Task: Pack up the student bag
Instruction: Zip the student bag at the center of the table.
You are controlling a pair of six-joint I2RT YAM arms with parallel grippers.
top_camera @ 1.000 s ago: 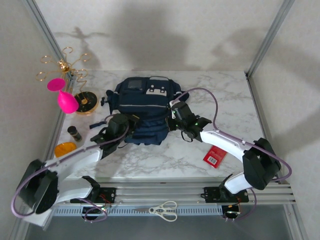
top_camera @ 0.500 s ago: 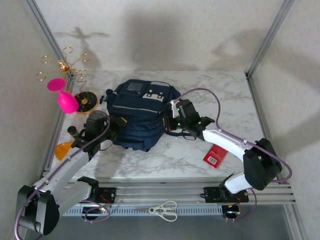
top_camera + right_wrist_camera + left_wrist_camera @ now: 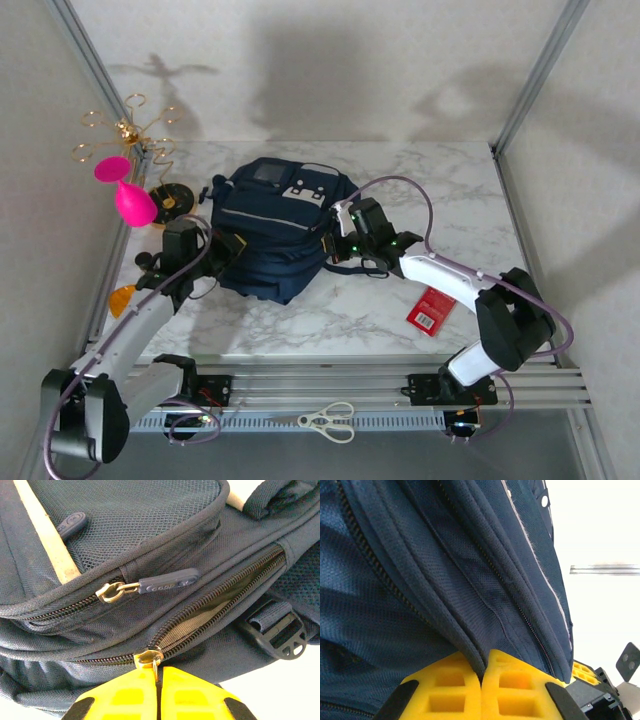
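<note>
Mid-table (image 3: pixel 440 190), flat on the marble: the bag (image 3: pixel 275 225), front pocket up, pale patches toward the far wall.

At the bag's left edge: left gripper (image 3: pixel 482 672), clenched on a fold of navy fabric pinched between the yellow pads (image 3: pixel 445 690). Impossible to say from so close which seam or pocket of the bag. From overhead, hard to make out, dark against dark cloth.

At the bag's right side: right gripper (image 3: pixel 159 672), squeezed tight on the brass zip pull (image 3: pixel 149 658). Just past the pull: zip (image 3: pixel 220 597) parted, grey lining in the gap, nothing of the inside beyond it to be seen. Above that on the bag: a second zip, closed, with a blue rubber tab (image 3: pixel 167 582). Below the parted zip: black buckle (image 3: pixel 280 630). At the top corner of the right wrist view: strap (image 3: pixel 270 495), cut off by the edge.

Left of the bag: pink vase (image 3: pixel 128 195), gold wire stand (image 3: pixel 125 135), round black-and-gold disc (image 3: pixel 172 200). Near the bag's near-left corner, half hidden under the left arm: an orange thing (image 3: pixel 120 298), too covered to name.

Right of the bag, apart from it: red packet (image 3: pixel 430 310), tucked partly under the right arm.

Nearer than the bag, off the table by the rail: scissors (image 3: pixel 328 420).
</note>
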